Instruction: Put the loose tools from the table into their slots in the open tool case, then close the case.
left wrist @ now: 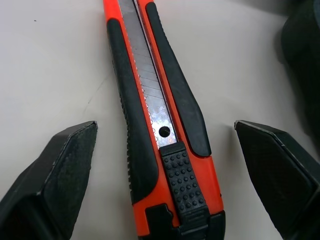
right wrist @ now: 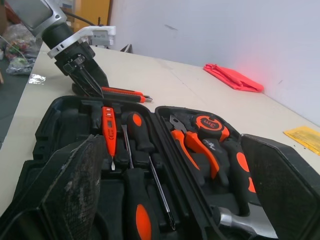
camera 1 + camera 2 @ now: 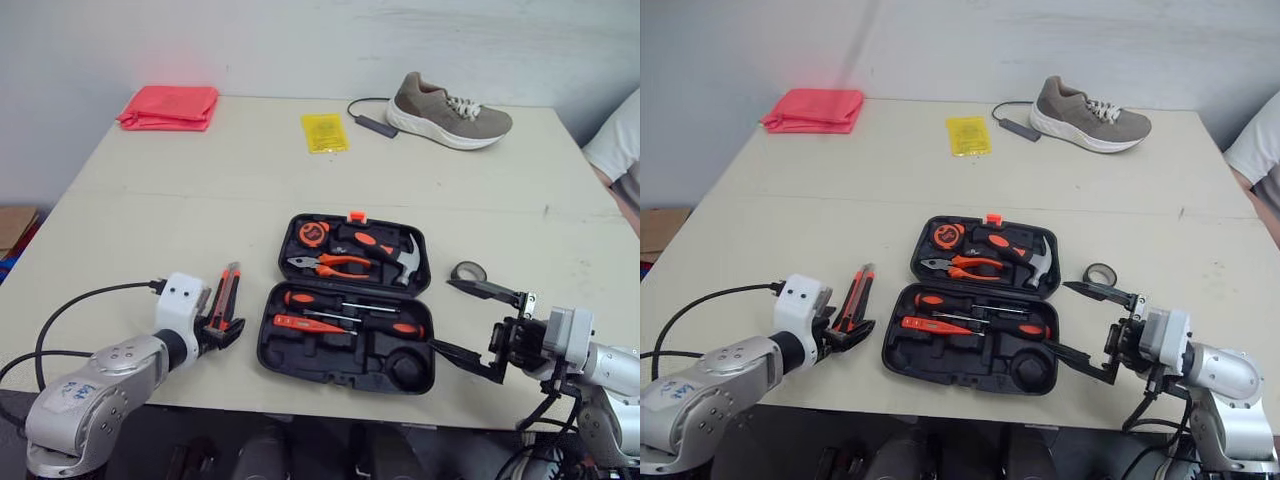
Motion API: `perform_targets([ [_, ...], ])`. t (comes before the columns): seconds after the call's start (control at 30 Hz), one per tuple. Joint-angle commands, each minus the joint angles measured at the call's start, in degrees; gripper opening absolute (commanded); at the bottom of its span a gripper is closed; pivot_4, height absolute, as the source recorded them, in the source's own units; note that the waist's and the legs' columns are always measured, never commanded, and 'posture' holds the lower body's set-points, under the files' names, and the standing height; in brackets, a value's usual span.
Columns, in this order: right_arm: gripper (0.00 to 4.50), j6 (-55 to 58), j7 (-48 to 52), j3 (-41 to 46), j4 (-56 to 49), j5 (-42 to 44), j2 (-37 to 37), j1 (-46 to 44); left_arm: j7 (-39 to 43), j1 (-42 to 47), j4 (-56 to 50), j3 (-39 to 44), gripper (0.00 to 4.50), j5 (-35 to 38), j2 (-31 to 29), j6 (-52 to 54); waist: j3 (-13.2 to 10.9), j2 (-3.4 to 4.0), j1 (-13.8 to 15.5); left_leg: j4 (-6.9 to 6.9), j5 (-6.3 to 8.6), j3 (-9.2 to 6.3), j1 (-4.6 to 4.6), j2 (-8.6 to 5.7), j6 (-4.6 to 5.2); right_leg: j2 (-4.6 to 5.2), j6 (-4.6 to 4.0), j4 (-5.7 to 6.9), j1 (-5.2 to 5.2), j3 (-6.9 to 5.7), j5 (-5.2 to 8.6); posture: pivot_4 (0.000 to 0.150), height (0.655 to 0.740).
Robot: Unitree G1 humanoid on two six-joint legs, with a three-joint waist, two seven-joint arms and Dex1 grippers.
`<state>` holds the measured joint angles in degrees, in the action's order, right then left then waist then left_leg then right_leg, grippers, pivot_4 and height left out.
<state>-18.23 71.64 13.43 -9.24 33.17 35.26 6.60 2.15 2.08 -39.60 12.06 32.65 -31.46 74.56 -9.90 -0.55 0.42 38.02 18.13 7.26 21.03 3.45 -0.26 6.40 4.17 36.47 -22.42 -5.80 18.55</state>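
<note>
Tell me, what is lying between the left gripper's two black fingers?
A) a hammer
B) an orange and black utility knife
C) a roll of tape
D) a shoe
B: the utility knife lies between the spread fingers of the left gripper, and neither finger touches it.

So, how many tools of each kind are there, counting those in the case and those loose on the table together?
Screwdrivers (one is an orange tester): 3
Pliers: 1
Hammer: 1
Tape measure: 1
Knife, loose: 1
Tape roll, loose: 1
Total: 8
</note>
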Motion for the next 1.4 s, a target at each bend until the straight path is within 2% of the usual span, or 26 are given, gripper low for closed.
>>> perform_targets([
  [0.03, 4.5, -3.8, 2.2, 2.0, 2.3, 0.6, -0.3, 1.1, 0.9, -0.1, 2.1, -1.7, 3.17, -1.2, 0.0, 2.8, 0.0, 0.04, 0.0, 0.0, 0.0, 0.0, 0.0, 0.0, 0.0, 0.0, 0.0, 0.0, 0.01, 0.0, 0.0, 0.15, 0.74],
  [0.1, 4.5, -5.5, 3.2, 2.5, 4.1, 0.8, -0.4, 1.5, 1.4, 0.2, 2.3, -1.7, 2.2, -1.7, 0.0, 3.2, 0.0, 0.07, 0.0, 0.0, 0.0, 0.01, 0.0, 0.0, 0.0, 0.0, 0.0, -0.01, 0.01, 0.0, 0.0, 0.15, 0.74],
  [0.17, 4.5, -7.2, 4.2, 2.9, 5.8, 1.1, -0.5, 1.9, 2.1, 0.5, 2.7, -1.6, 1.57, -2.5, -0.8, 2.7, 0.1, 0.11, 0.0, 0.0, 0.0, 0.0, -0.02, 0.0, 0.0, 0.01, 0.0, 0.0, 0.02, 0.0, 0.0, 0.15, 0.74],
  [0.27, 4.5, -9.5, 5.7, 3.5, 8.4, 1.5, -0.4, 2.2, 5.1, 1.7, 3.7, 0.3, 1.58, -2.8, -2.9, -0.5, 0.1, 0.13, 0.0, 0.0, -0.01, 0.0, -0.03, 0.01, -0.01, 0.01, 0.0, 0.0, 0.02, 0.0, 0.0, 0.15, 0.74],
  [0.3, 4.5, -10.9, 7.0, 3.5, 9.3, 1.1, 0.0, 2.5, 8.1, 2.2, 4.1, 0.7, 1.58, -2.9, -3.8, -5.0, 0.1, 0.13, 0.0, 0.0, -0.02, 0.0, -0.02, 0.01, -0.02, 0.01, 0.0, 0.01, 0.01, -0.01, 0.0, 0.15, 0.74],
  [0.43, 4.5, -13.5, 9.5, 4.1, 11.7, 1.5, 0.3, 3.1, 26.9, 3.4, 6.1, -0.2, 1.58, -4.2, -10.3, -27.7, -0.1, -0.03, -0.1, 0.0, -0.05, -0.05, 0.1, 0.04, -0.09, -0.01, -0.04, -0.01, -0.07, -0.08, 0.02, 0.15, 0.74],
  [0.5, 4.5, -14.0, 10.5, 4.4, 12.3, 2.0, 0.4, 3.5, 40.5, 4.7, 8.2, -2.5, 1.58, -4.5, -16.0, -37.4, -0.1, -0.01, -0.3, -0.01, -0.04, -0.04, 0.14, 0.06, -0.13, -0.02, -0.07, -0.06, -0.09, -0.1, 0.04, 0.15, 0.74],
  [0.63, 4.5, -14.7, 12.3, 4.4, 13.0, 2.7, 0.7, 4.2, 59.3, 10.8, 12.4, -9.7, 1.58, -5.5, -22.2, -50.1, -0.1, 0.17, -0.4, -0.04, -0.03, 0.04, 0.09, 0.05, -0.12, -0.02, -0.07, -0.1, -0.07, -0.08, 0.04, 0.15, 0.74],
  [0.73, 4.5, -15.1, 13.0, 4.3, 12.9, 3.1, 0.7, 4.9, 67.2, 18.0, 13.6, -18.3, 1.58, -8.3, -23.0, -52.9, -0.1, 0.17, -0.4, -0.03, -0.04, 0.04, 0.1, 0.05, -0.09, -0.12, -0.05, -0.09, -0.07, -0.08, 0.03, 0.15, 0.74],
  [0.87, 4.5, -15.1, 12.8, 4.4, 11.5, 3.1, 0.8, 6.8, 69.2, 25.6, 13.1, -27.6, 1.58, -11.3, -20.2, -48.6, -0.1, 0.15, -0.2, -0.01, -0.06, 0.07, 0.11, 0.05, -0.08, -0.55, 0.01, -0.08, -0.07, 0.02, 0.0, 0.15, 0.74],
  [1.0, 4.5, -14.9, 11.4, 4.9, 8.3, 2.9, 0.8, 10.0, 68.7, 29.1, 12.5, -33.2, 1.58, -14.8, -18.5, -44.9, -0.1, 0.13, -0.5, 0.04, -0.09, 0.17, 0.07, 0.17, -0.13, -0.82, 0.03, -0.07, -0.09, 0.26, -0.01, 0.15, 0.74],
  [1.4, 4.5, -5.7, -0.1, 5.9, -10.1, 2.0, 3.2, 17.6, 68.2, 33.3, 13.8, -41.7, 1.58, -24.7, -17.0, -40.1, -0.2, 0.09, -0.3, 0.04, -0.12, 0.18, 0.06, 0.22, -0.15, -0.9, 0.03, -0.03, -0.14, 0.46, 0.01, 0.15, 0.74],
])
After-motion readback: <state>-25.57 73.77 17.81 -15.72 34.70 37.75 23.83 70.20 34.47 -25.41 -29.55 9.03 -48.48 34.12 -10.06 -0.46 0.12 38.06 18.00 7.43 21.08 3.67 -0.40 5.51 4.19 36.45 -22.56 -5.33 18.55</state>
